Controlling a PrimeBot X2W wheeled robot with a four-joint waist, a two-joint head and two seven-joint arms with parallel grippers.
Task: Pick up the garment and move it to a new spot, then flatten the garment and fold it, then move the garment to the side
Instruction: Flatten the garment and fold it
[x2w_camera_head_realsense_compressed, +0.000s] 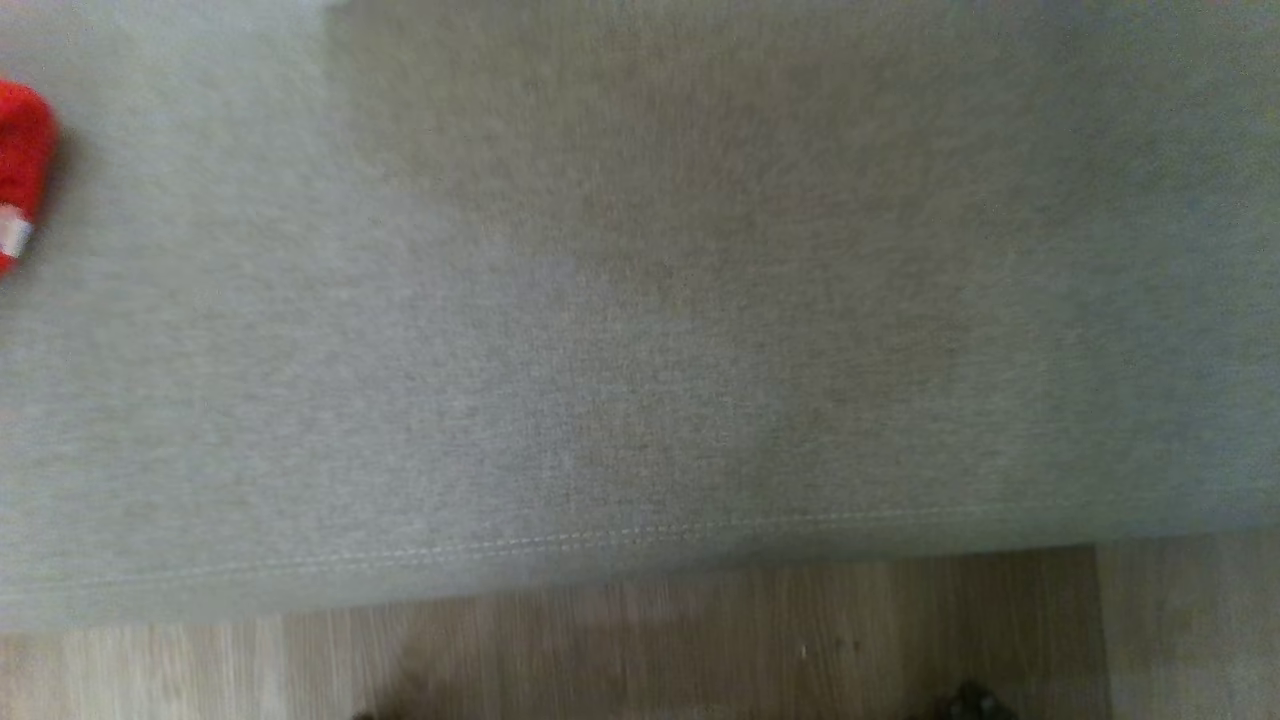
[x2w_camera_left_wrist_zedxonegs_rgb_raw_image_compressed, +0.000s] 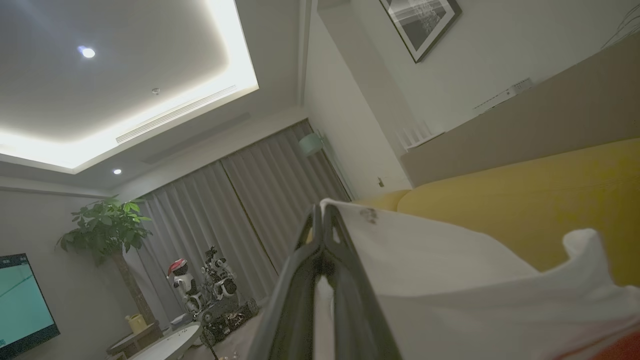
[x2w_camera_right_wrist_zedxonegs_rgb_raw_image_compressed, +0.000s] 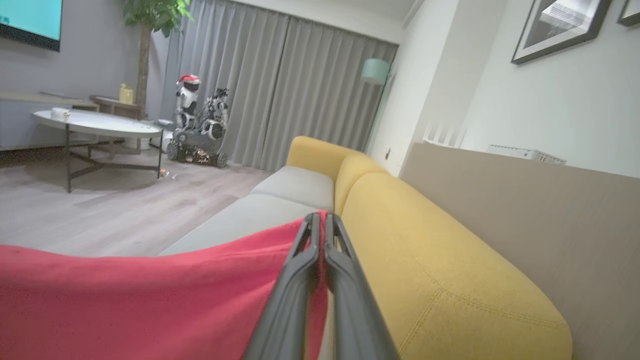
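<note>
The garment is red cloth (x2w_camera_right_wrist_zedxonegs_rgb_raw_image_compressed: 150, 300) with a white part (x2w_camera_left_wrist_zedxonegs_rgb_raw_image_compressed: 450, 280). In the right wrist view my right gripper (x2w_camera_right_wrist_zedxonegs_rgb_raw_image_compressed: 320, 217) is shut on the red cloth's upper edge, and the cloth hangs spread to the left in front of the sofa. In the left wrist view my left gripper (x2w_camera_left_wrist_zedxonegs_rgb_raw_image_compressed: 324, 210) is shut on the white cloth's edge, with a bit of red at the lower right corner. In the head view a small piece of another red cloth (x2w_camera_head_realsense_compressed: 22, 160) with a white patch shows at the far left edge, over the grey seat cushion (x2w_camera_head_realsense_compressed: 640, 300).
The yellow sofa back (x2w_camera_right_wrist_zedxonegs_rgb_raw_image_compressed: 440, 260) runs behind the grey seat (x2w_camera_right_wrist_zedxonegs_rgb_raw_image_compressed: 295, 185). Wooden floor (x2w_camera_head_realsense_compressed: 700, 640) lies below the seat's stitched front edge. A white round coffee table (x2w_camera_right_wrist_zedxonegs_rgb_raw_image_compressed: 95, 125), another robot (x2w_camera_right_wrist_zedxonegs_rgb_raw_image_compressed: 200, 125) by the grey curtains and a potted plant (x2w_camera_left_wrist_zedxonegs_rgb_raw_image_compressed: 107, 225) stand across the room.
</note>
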